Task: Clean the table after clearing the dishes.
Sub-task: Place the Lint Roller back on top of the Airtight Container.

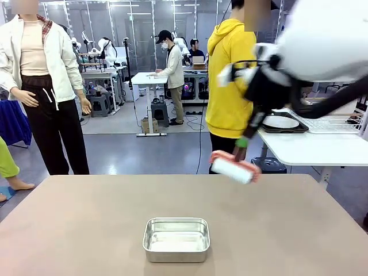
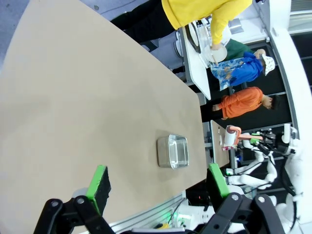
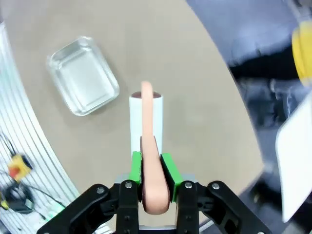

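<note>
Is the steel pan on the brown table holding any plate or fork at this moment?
No, the steel pan on the table has nothing inside; its shiny bottom is bare.

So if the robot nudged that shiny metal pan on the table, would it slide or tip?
The shiny rectangular steel pan would probably slide rather than tip: it sits low and flat on the smooth taupe-brown table. It looks thin-walled and empty, so likely light. Its rounded rim might be slippery for a tool to pinch.
</note>
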Available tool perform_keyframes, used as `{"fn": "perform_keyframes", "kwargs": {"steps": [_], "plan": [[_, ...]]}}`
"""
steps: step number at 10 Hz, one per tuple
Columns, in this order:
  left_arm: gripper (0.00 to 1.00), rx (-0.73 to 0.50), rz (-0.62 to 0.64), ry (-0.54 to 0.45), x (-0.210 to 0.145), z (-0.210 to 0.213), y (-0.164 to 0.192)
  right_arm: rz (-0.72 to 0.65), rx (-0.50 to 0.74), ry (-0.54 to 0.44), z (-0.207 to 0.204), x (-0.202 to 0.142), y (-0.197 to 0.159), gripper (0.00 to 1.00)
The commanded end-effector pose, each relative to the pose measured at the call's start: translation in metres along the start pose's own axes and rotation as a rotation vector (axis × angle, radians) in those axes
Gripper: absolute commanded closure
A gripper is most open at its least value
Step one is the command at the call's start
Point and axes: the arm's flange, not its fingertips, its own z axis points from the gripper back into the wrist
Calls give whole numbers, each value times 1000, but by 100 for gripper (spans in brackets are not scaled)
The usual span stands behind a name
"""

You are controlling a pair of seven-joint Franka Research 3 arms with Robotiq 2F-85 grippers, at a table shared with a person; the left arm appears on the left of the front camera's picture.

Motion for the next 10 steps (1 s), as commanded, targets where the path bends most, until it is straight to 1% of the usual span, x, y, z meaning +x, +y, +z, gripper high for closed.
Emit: {"fn": "perform_keyframes", "kwargs": {"steps": [1, 2, 3, 4, 5, 7, 9, 10], "plan": [[0, -6, -5, -9, 0, 1, 0, 231, 42, 26, -38, 61, -2, 78], [0, -6, -5, -9, 0, 1, 0, 323, 80, 59, -63, 87, 14, 78], [0, -6, -5, -9, 0, 1, 0, 411, 124, 69, -91, 111, 26, 78], [0, -6, -5, -9, 0, 1, 0, 424, 185, 95, -111, 125, 36, 78], [0, -6, -5, -9, 0, 1, 0, 450, 228, 112, -125, 128, 46, 78], [0, -6, -5, -9, 0, 1, 0, 473, 265, 148, -145, 120, 54, 78], [0, -6, -5, -9, 0, 1, 0, 444, 318, 165, -163, 109, 56, 78], [0, -6, -5, -9, 0, 1, 0, 423, 333, 199, -175, 101, 59, 78]]}}
